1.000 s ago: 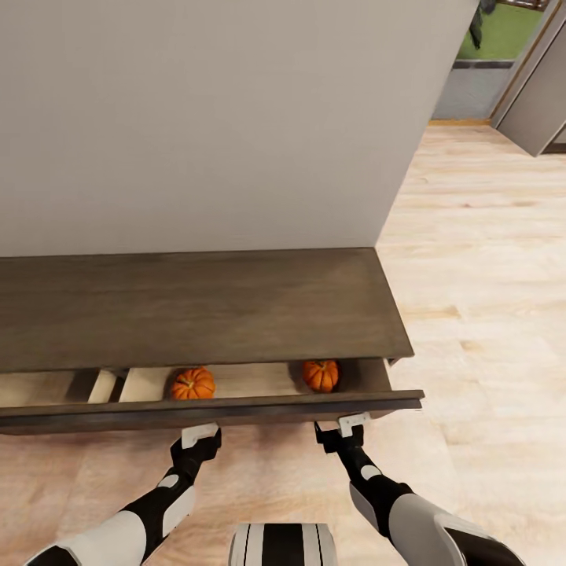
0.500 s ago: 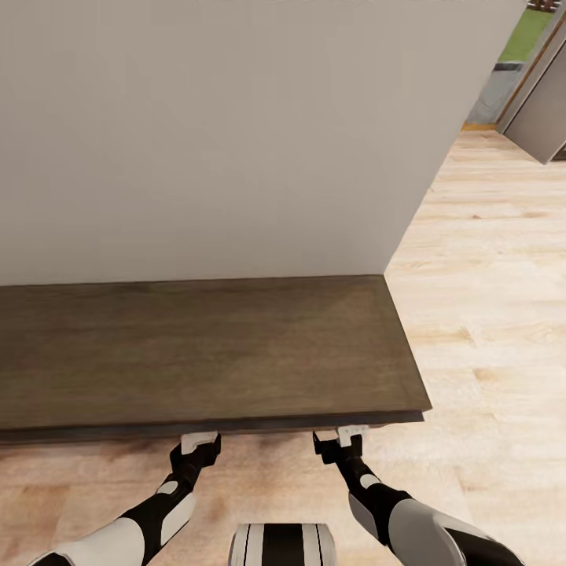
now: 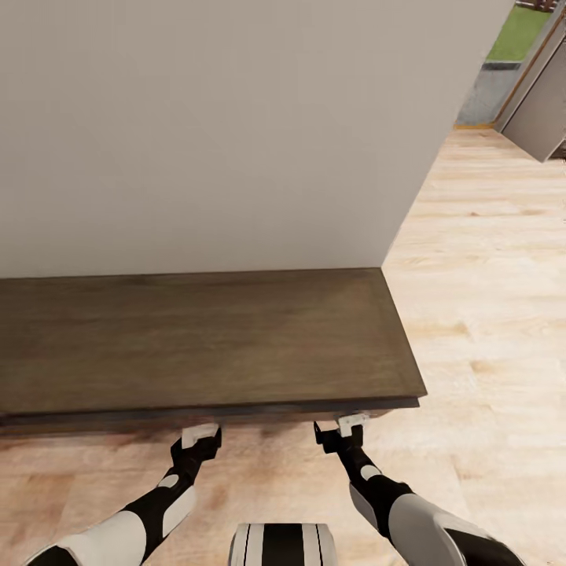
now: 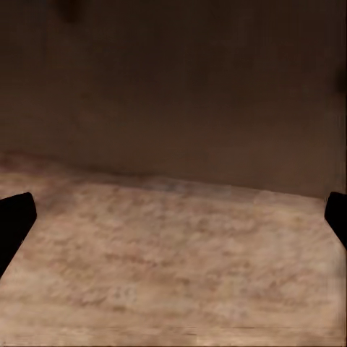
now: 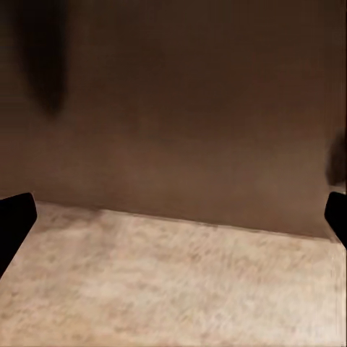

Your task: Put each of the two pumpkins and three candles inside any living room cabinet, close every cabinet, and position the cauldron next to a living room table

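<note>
cabinet (image 3: 196, 338) left end cut off; wrist views blurred

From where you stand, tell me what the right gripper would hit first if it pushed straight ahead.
The right gripper points at the cabinet's dark brown front, just below its top edge. The right wrist view shows that front straight ahead between the open fingers; it would likely meet it almost at once.

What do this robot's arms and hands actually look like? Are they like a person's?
Not much like a person's. Each arm is a chain of glossy white shells joined by black segments, narrowing to a slim black wrist. The left gripper and right gripper each end in a small pale, boxy block rather than a hand. In the wrist views the fingertips are plain black. No cables or markings are visible.
</note>
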Robot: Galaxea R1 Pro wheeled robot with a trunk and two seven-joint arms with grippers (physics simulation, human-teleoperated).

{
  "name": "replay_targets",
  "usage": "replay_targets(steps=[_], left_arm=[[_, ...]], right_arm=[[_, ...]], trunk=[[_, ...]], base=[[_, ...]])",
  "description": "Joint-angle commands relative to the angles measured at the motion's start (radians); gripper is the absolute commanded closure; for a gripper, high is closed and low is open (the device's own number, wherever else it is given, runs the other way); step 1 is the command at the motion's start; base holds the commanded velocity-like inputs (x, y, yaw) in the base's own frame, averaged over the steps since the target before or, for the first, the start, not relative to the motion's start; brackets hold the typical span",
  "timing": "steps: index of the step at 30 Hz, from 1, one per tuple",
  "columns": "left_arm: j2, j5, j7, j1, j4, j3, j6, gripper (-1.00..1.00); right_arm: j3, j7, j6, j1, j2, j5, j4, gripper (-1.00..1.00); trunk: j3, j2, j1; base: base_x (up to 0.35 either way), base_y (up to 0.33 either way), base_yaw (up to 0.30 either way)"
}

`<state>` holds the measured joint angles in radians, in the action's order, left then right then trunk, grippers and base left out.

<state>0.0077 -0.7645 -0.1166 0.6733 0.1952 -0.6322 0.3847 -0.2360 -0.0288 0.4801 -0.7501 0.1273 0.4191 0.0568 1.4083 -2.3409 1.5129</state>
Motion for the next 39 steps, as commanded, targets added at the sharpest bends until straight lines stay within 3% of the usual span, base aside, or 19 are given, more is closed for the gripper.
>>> replay_targets(steps=[1, 15, 22, 25, 27, 29, 34, 39], left_arm=[[0.000, 0.000, 0.000, 0.000, 0.000, 0.000, 0.000, -1.00], [-0.003, 0.001, 0.000, -0.001, 0.002, -0.001, 0.001, -1.00], [-0.028, -0.004, 0.001, -0.005, -0.010, 0.002, -0.003, -1.00], [-0.059, -0.005, 0.004, -0.013, -0.108, 0.002, -0.007, -1.00], [-0.067, -0.006, 0.025, -0.022, -0.197, 0.003, -0.008, -1.00], [-0.065, -0.009, 0.072, -0.057, -0.232, 0.005, -0.009, -1.00], [-0.066, -0.010, 0.106, -0.103, -0.247, 0.006, -0.008, -1.00], [-0.057, -0.012, 0.109, -0.112, -0.250, 0.008, -0.007, -1.00]], right_arm=[[0.001, 0.000, 0.000, 0.000, 0.000, 0.000, 0.001, -1.00], [0.001, 0.000, 0.000, 0.001, 0.000, 0.000, 0.001, -1.00], [0.000, 0.000, 0.000, 0.005, -0.007, 0.000, 0.000, -1.00], [-0.001, 0.001, 0.000, 0.016, -0.007, -0.002, -0.006, -1.00], [-0.001, 0.000, 0.001, 0.059, -0.006, -0.002, -0.030, -1.00], [-0.001, 0.000, 0.009, 0.117, -0.008, -0.002, -0.044, -1.00], [-0.005, -0.006, 0.099, 0.195, -0.010, -0.006, -0.057, -1.00], [-0.043, -0.034, 0.154, 0.224, -0.020, -0.087, -0.059, -1.00]], trunk=[[0.000, 0.000, 0.000], [0.000, 0.000, 0.000], [-0.011, 0.021, -0.012], [-0.024, 0.042, -0.023], [-0.033, 0.056, -0.031], [-0.043, 0.070, -0.038], [-0.066, 0.105, -0.058], [-0.090, 0.140, -0.077]], base=[[-0.331, 0.000, 0.000], [-0.319, 0.000, 0.000], [-0.031, 0.000, 0.000], [0.000, 0.000, 0.000], [0.000, 0.000, 0.000], [0.000, 0.000, 0.000], [0.000, 0.000, 0.000], [0.000, 0.000, 0.000]])
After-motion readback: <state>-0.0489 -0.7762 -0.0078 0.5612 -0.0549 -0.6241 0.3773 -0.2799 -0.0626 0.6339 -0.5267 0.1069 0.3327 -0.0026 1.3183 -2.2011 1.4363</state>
